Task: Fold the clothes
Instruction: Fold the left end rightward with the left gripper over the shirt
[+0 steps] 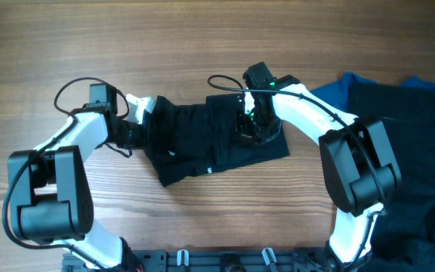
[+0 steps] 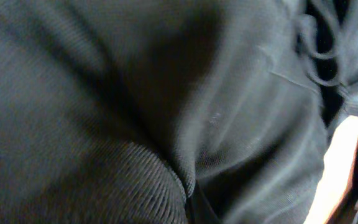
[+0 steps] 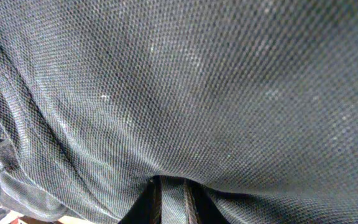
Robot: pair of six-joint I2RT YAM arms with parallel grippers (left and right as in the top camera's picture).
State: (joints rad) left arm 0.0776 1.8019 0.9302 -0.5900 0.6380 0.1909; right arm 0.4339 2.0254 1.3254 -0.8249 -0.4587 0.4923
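Left end effector [image 1: 142, 115] is pinched together on the left edge of the black knit fabric shirt [image 1: 195, 143], which lies bunched on the wooden table [image 1: 202, 41]. The right end effector [image 1: 248, 125] rests on its right part, and dark blue garments [image 1: 406, 121] lie rightmost.

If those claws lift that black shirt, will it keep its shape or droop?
Likely droop: the black shirt lies creased and bunches where the left gripper pinches it. Probably light, since its mesh weave looks thin. It puckers in the left gripper, so slipping seems unlikely.
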